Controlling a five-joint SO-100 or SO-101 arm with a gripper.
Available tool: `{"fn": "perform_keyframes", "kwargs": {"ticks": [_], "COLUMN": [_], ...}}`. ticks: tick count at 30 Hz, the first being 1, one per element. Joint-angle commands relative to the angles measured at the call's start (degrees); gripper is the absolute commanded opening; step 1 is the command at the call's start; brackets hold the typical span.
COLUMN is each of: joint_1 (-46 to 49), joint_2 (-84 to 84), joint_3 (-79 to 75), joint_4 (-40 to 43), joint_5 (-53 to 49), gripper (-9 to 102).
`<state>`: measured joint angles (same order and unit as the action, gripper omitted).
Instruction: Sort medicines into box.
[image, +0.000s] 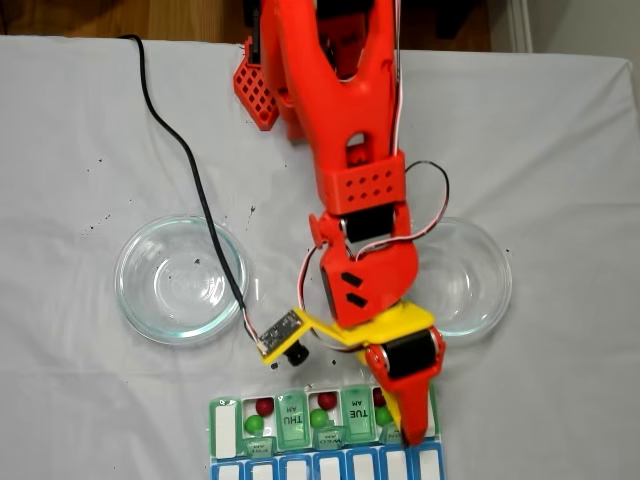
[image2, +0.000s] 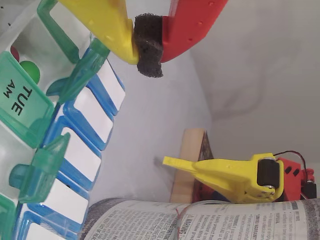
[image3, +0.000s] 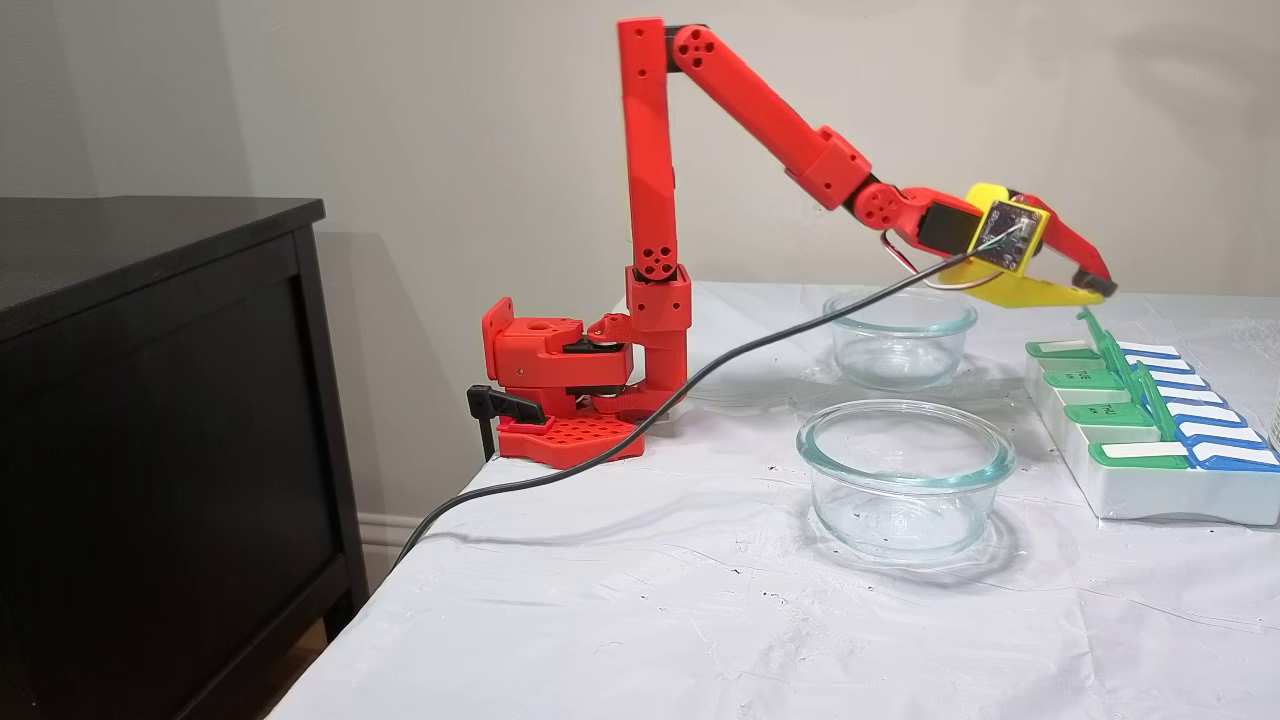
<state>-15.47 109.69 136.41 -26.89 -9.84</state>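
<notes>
Newsprint (image2: 200, 222) sits closest to the lens in the wrist view, along the bottom edge, with a second yellow-and-red arm part (image2: 235, 175) just behind it. Pincer (image2: 148, 46) above that: yellow jaw and red jaw pressed shut on a piece of black foam padding (image2: 149, 45), no pill between them.

Box (image: 300, 455) lies at the near edge of the table (image: 80, 400) in the top-down fixed view: green lids in one row, blue compartments in the row below. Several green lids stand flipped up. Three open cells each hold a pair of medicines:
- dark red pill (image: 264, 407) with green pill (image: 254, 424) beside it
- red (image: 326, 401) and green (image: 319, 418) in the next open cell
- red (image: 379, 397) and green (image: 384, 415) partly under the pincer tip

THU lid (image: 291, 420) and TUE lid (image: 357, 412) are down. Pincer tip hovers over the box's right end in that view; contact can't be judged.

Farther back, two clear glass dishes: left dish (image: 180, 280) and right dish (image: 470, 280), either side of the red arm (image: 340, 120). Black cable (image: 190, 160) runs across the white cloth. Side fixed view shows the arm base (image3: 560, 390) clamped at the table's left edge, next to a dark cabinet (image3: 150, 400).
</notes>
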Motion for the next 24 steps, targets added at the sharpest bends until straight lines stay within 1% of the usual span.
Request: {"fn": "perform_keyframes", "kwargs": {"ticks": [1,5,15,20,24], "joint_1": [-0.62,-0.88,0.79,1.05,0.35], "joint_2": [1.49,2.37,4.22,5.27,6.06], "joint_3": [-5.89,-5.71,-7.82,-9.4,-9.23], "joint_4": [-1.58,0.53,10.02,19.16,23.73], "joint_5": [-0.97,-1.14,-0.79,-0.35,-0.62], "gripper": [0,0,0,0,0]}}
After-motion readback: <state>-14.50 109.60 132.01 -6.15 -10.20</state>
